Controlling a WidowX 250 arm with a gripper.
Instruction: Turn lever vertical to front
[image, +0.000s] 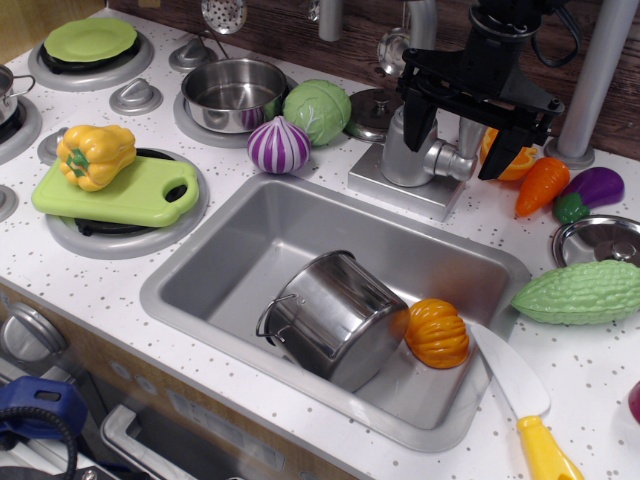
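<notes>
Black gripper (458, 140) hangs at the sink's (200, 262) twelve o'clock, fingers spread wide, straddling the faucet's side cylinder, apparently to catch the lever (468, 158), largely hidden there.

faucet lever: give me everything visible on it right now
The lever sits on a stubby side cylinder jutting right from the matte silver faucet body behind the sink. It looks like silver-grey plastic. Only its cylinder end shows clearly; the paddle itself is mostly hidden behind the black gripper, whose fingers hang either side of it. Whether they touch it, and the lever's angle, cannot be told from this view.
</notes>
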